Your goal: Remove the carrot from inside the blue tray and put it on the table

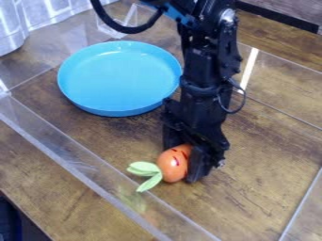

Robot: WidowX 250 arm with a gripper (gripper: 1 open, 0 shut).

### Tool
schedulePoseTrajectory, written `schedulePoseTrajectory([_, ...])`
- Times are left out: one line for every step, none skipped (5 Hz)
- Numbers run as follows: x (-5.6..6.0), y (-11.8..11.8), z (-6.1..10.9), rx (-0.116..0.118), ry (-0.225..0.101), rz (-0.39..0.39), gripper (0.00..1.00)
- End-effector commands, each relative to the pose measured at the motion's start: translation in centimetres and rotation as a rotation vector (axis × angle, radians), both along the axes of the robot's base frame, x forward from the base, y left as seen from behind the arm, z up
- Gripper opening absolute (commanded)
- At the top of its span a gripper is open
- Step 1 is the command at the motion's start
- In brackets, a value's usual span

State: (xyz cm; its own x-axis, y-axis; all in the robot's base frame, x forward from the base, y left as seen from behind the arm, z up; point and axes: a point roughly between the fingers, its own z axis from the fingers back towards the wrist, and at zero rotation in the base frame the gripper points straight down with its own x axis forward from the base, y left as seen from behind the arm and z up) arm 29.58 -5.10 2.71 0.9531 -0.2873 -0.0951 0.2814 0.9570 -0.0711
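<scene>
The carrot (pixel 174 165) lies on the table (pixel 270 193), outside the blue tray (pixel 78 92), with its orange body toward the arm and its pale green leaves (pixel 147 176) pointing to the front left. My black gripper (pixel 189 162) points straight down over it. Its fingers press the carrot's body from both sides, so it is shut on the carrot. The fingertips reach down to the tabletop. The round sky-blue tray sits behind and to the left, with nothing in it.
Clear upright panels fence in the wood planks. A clear plastic object (pixel 10 28) stands at the back left. The arm's cable (pixel 120 21) loops above the tray.
</scene>
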Motion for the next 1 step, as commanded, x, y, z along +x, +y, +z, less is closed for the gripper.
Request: schedulePoseTrajectory([1.18,-0.88,2.53,-0.002,-0.068,-0.030,0.00])
